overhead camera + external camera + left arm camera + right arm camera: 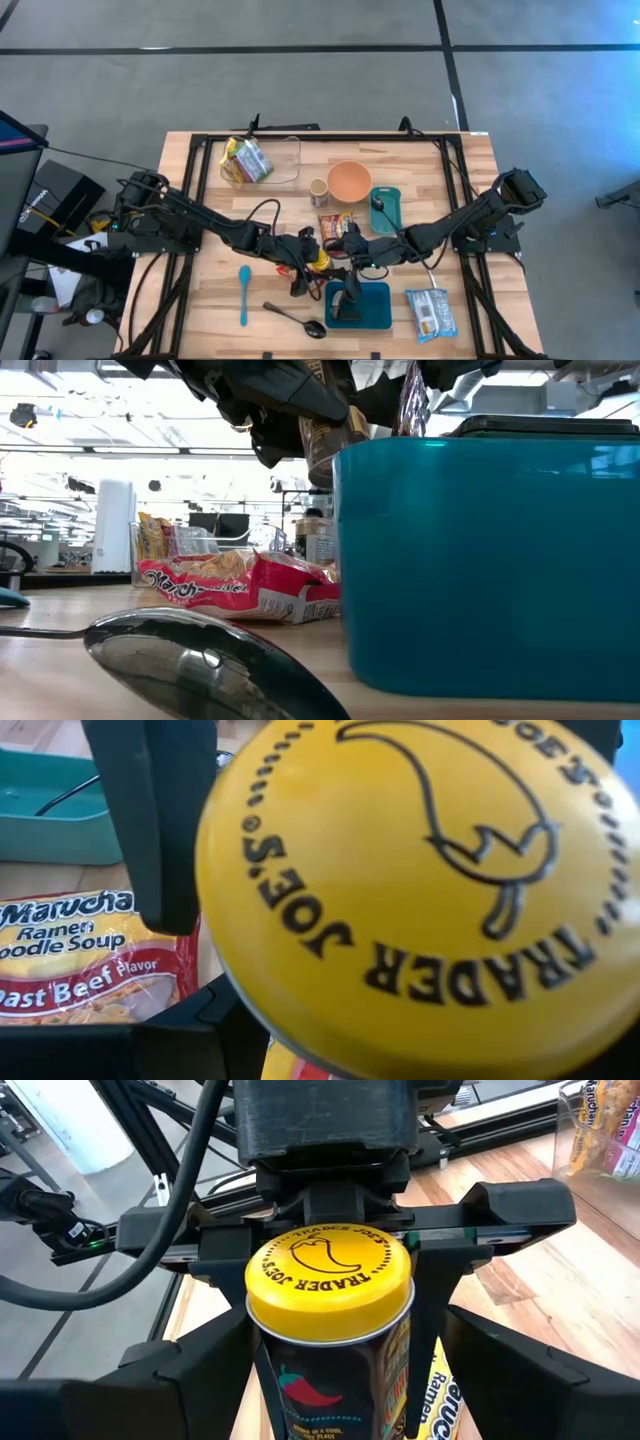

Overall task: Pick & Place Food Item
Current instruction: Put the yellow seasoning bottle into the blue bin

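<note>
A tall can with a yellow lid [328, 1268] and a chili-pepper label stands upright between both grippers above the table's middle [322, 262]. My left gripper [306, 262] comes from the table's left and is shut on the can. In the left wrist view the lid [420, 890] fills the picture. My right gripper [350, 1380] comes from the right and stands open, one finger on each side of the can's top, with a gap showing on one side. A red ramen packet [240, 585] lies flat on the table below. My left gripper pinches the can's upper wall [262, 1330], just under the lid, between its two fingers [436, 1295], one on each side. The fingers come from the table's left, slanting a little downward. The can stays upright, lifted clear of the table [322, 440].
A teal box [362, 306] sits just in front of the grippers and a white bag [431, 312] to its right. A metal spoon [296, 318] and a blue spoon [243, 295] lie near left. Farther back are an orange bowl [349, 180], a cup [318, 192], a teal tray [386, 208] and a clear bin of snacks [262, 160].
</note>
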{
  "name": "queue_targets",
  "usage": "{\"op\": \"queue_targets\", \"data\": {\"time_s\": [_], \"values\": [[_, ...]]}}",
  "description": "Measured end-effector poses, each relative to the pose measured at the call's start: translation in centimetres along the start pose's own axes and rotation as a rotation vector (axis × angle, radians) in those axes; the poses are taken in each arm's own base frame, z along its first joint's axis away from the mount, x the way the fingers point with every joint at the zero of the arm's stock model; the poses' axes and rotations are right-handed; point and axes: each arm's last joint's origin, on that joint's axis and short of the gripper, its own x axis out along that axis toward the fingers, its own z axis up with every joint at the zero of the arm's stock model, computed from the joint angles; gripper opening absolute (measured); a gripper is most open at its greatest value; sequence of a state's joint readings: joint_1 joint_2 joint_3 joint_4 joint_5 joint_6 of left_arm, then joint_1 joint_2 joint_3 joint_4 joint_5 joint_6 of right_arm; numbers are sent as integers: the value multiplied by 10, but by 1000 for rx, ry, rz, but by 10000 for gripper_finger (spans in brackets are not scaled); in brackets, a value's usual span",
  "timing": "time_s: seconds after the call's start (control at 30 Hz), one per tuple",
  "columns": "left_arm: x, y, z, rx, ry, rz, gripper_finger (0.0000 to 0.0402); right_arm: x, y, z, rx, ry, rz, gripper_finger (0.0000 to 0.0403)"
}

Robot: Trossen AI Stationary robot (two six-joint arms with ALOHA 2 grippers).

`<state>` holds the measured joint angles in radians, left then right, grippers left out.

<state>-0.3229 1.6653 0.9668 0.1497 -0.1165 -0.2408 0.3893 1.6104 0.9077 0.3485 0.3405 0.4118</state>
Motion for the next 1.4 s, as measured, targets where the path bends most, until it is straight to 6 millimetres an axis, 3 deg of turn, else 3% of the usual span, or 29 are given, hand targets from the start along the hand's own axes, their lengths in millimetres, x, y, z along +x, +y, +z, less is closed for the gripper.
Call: {"op": "queue_targets", "data": {"time_s": [0.4,1.4], "values": [[0,1,0,-5,4,6,216,15,-1,-9,-3,-5,-5,307],[0,1,-1,-2,13,4,216,11,6,-5,-62,-53,26,299]]}}
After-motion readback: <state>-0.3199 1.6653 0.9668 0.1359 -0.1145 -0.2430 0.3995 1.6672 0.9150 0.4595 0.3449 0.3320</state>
